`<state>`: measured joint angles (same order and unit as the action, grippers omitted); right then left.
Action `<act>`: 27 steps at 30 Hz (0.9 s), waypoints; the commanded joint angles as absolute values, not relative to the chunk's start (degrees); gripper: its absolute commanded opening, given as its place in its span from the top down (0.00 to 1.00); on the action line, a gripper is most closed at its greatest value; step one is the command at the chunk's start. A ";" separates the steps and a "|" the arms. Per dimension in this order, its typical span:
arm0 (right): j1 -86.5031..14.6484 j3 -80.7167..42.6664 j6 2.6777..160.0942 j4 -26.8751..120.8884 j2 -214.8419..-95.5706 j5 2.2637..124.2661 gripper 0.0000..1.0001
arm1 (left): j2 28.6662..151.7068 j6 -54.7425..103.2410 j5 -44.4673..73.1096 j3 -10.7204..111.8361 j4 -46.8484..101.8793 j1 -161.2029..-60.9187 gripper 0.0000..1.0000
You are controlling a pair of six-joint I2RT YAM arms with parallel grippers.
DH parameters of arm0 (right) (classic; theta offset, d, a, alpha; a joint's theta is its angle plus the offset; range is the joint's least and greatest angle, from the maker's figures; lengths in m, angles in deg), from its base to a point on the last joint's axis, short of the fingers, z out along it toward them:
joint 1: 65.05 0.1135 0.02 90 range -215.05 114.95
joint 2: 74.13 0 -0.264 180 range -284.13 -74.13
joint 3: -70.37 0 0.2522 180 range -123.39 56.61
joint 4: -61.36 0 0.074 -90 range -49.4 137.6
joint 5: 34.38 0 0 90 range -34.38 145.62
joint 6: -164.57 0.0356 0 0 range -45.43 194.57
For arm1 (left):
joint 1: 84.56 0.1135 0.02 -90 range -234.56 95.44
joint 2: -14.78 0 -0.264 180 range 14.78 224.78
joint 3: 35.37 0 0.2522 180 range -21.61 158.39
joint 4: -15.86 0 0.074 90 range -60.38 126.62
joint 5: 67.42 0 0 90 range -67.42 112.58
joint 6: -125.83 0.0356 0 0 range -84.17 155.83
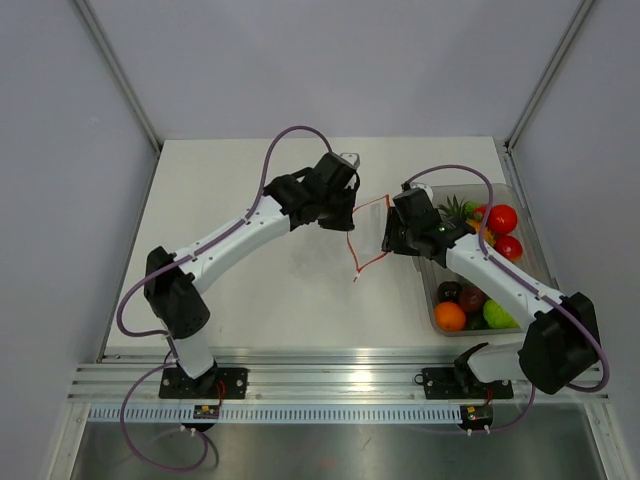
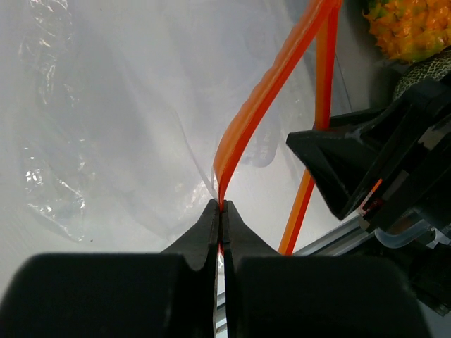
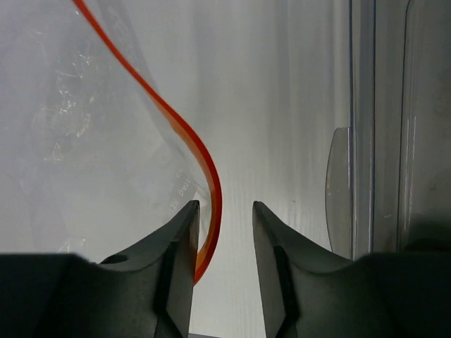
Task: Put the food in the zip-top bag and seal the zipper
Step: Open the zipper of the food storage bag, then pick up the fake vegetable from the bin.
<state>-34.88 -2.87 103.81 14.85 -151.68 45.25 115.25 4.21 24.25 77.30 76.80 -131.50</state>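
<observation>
While my left gripper point(image 2: 221, 208) pinches the zipper point(image 2: 262, 105) and my right gripper point(image 3: 224, 211) gapes around it, I fear the zip-top bag point(image 2: 106, 127) sagging shut if that pinch slips.

Three lenses: one up high, one riding each wrist.

The high camera hangs behind the arm bases at 6 o'clock and looks steeply down over the whole bench point(image 1: 250, 300). The left wrist camera sits tight behind the left hand point(image 2: 222, 211), facing 3 o'clock toward the pineapple point(image 2: 409, 28). The right wrist camera peers just as closely past the right hand point(image 3: 224, 211), down at the bench, with the bin wall point(image 3: 363, 141) at its 3 o'clock. All three views share the zipper point(image 2: 271, 91).
</observation>
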 commanded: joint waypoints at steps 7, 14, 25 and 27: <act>-36.40 -8.24 103.31 7.72 -140.76 43.76 0.35 | 119.45 4.19 25.66 84.03 74.36 -131.50 1.00; -37.72 -10.80 103.57 -0.20 -133.90 37.79 0.29 | 121.04 5.24 26.27 84.91 74.18 -130.79 1.00; -61.33 -8.61 99.53 -1.98 -134.14 38.04 0.24 | 121.57 6.38 25.84 84.38 74.09 -130.00 1.00; -63.64 -8.34 99.71 -0.22 -137.21 39.09 0.23 | 121.57 6.47 25.57 84.38 74.09 -129.91 1.00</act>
